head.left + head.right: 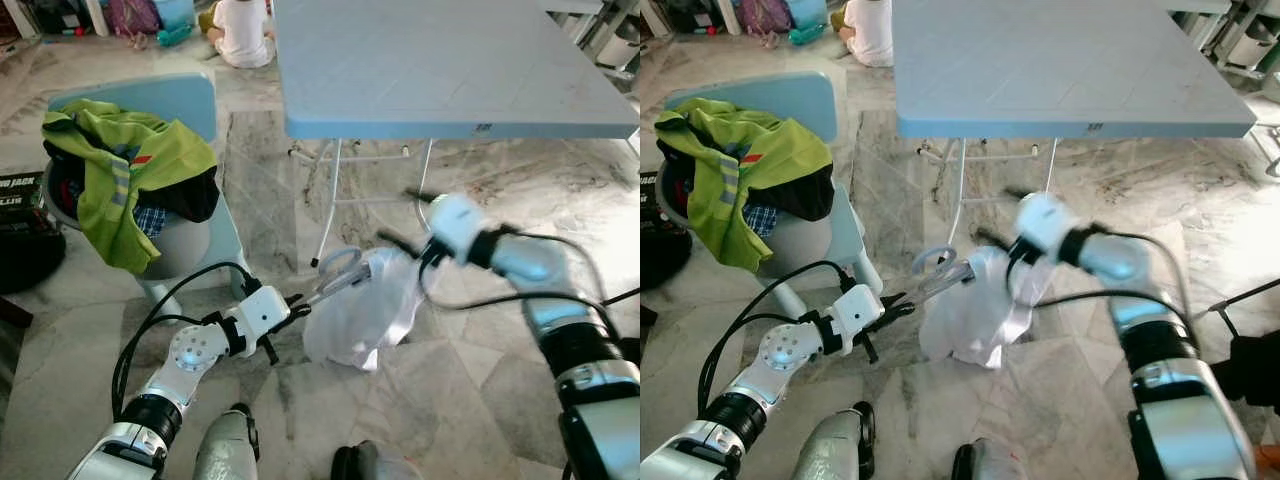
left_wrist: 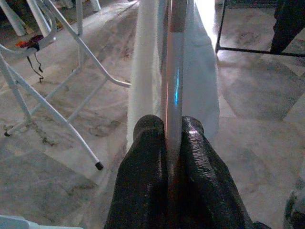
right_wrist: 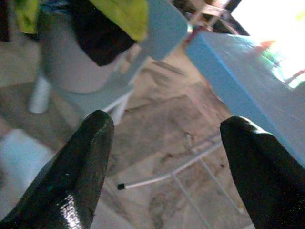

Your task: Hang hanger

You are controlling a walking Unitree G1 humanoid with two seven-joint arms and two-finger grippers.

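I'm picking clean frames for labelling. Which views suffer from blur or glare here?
Head views: the right gripper and forearm are motion-smeared; the left gripper and hanger look sharper. Left wrist view: sharp fingers, bright glare behind the white garment. Right wrist view: soft throughout, window glare blown out beside the blue table.

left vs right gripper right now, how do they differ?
The left gripper is shut on the hanger, which carries a white garment; the right gripper is open, holding nothing. In the eye views the left sits low beside the garment, the right above it, nearer the blue table. Both have black fingers.
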